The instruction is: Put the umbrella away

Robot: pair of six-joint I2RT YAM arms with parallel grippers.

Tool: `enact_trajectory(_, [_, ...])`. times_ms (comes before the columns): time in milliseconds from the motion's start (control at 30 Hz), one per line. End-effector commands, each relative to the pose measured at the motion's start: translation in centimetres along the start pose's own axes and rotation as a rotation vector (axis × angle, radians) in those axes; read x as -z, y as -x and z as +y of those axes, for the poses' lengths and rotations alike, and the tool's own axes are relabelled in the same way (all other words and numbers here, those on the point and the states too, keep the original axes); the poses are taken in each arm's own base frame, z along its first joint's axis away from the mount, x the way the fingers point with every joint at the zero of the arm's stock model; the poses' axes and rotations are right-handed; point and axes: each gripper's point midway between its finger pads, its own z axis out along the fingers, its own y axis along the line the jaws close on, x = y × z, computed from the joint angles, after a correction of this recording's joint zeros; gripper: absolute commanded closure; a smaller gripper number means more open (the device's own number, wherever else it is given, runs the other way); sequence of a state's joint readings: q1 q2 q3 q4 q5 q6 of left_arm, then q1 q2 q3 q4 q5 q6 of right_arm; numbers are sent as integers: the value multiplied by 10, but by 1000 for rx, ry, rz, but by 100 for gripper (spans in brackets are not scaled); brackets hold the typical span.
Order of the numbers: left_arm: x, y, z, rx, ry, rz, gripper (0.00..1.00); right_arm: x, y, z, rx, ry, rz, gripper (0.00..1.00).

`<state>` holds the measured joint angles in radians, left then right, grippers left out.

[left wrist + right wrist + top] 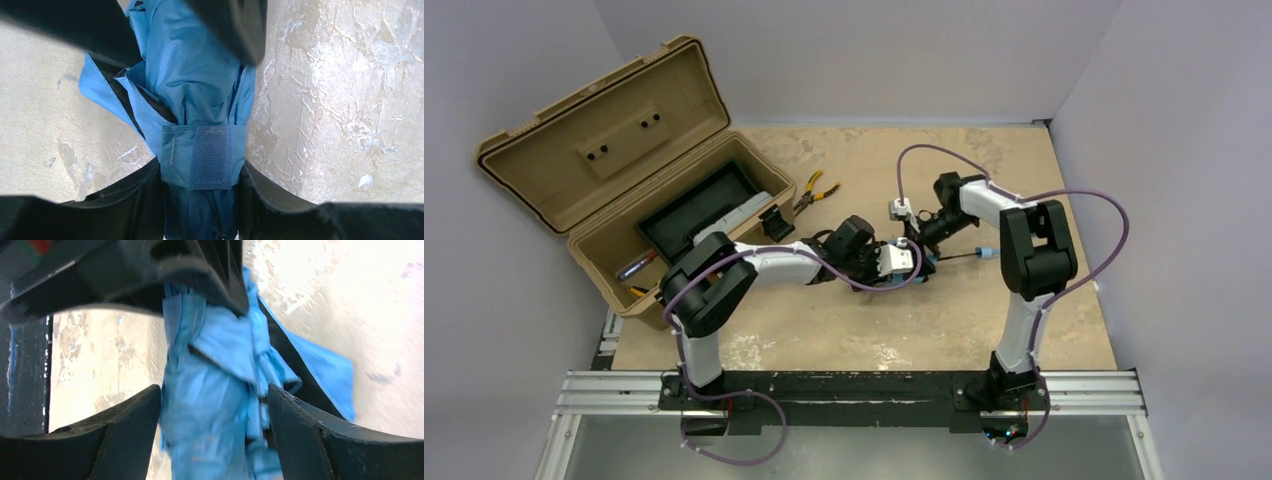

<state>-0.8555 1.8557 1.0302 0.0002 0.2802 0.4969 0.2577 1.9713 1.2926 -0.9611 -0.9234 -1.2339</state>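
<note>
Left gripper (pixel 202 182) closed on the umbrella (pixel 190 75) at its Velcro strap (pixel 210 155), mid-table. The right gripper (pixel 215 405) is spread wide, straddling the bundle with no evident pinch. Its shaft (pixel 956 256) and handle (pixel 987 252) project toward three o'clock. Advisable: clear the right jaws fully, lift level so the shaft cannot drag, then carry toward the open toolbox (pixel 604 140) at ten o'clock.

top view: set high and behind the near edge, faced down, far, whole table (pixel 844 320) covered | left wrist: pointed down, held very near the umbrella (pixel 200 100) | right wrist: equally near | shared: umbrella framed by both wrist views
</note>
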Motion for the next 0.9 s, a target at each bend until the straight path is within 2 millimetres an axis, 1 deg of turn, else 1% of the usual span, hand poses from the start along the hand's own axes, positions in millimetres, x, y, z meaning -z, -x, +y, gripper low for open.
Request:
enact_trajectory(0, [4, -74, -30, 187, -95, 250, 100, 46, 18, -4, 73, -78, -31, 23])
enact_trajectory(100, [5, -74, -32, 219, -109, 255, 100, 68, 22, -10, 96, -133, -52, 21])
enact_trajectory(200, [6, -74, -34, 260, -130, 262, 100, 98, 30, -10, 158, -212, -87, 20])
enact_trajectory(267, [7, -73, -34, 303, -147, 258, 100, 116, 40, -3, 237, -261, -118, 19])
enact_trajectory(300, [7, -73, -35, 327, -154, 256, 100, 127, 48, 4, 301, -294, -130, 18])
enact_trajectory(333, [7, -72, -34, 350, -164, 254, 100, 130, 52, 12, 361, -307, -140, 17])
enact_trajectory(367, [8, -72, -36, 379, -182, 258, 100, 130, 55, 20, 429, -311, -149, 15])
enact_trajectory(433, [9, -71, -38, 432, -217, 272, 100, 121, 48, 40, 586, -298, -133, 3])
enact_trajectory(500, [10, -71, -42, 484, -254, 292, 100, 109, 35, 53, 718, -283, -101, 1])
enact_trajectory(533, [11, -71, -43, 515, -275, 297, 100, 105, 32, 56, 782, -282, -97, 1])
enact_trajectory(567, [12, -71, -45, 545, -296, 308, 100, 101, 30, 59, 806, -284, -103, 1])
enact_trajectory(633, [13, -72, -50, 603, -338, 331, 100, 93, 29, 60, 842, -284, -90, 3])
enact_trajectory(733, [13, -74, -56, 701, -396, 381, 100, 84, 32, 50, 872, -352, -23, 4])
enact_trajectory(767, [12, -74, -58, 734, -421, 393, 100, 80, 34, 46, 885, -387, 11, 4])
enact_trajectory(800, [12, -72, -59, 770, -441, 401, 100, 75, 41, 45, 919, -423, 38, 4])
enact_trajectory(867, [11, -71, -61, 826, -466, 422, 100, 72, 50, 38, 955, -524, 62, 3])
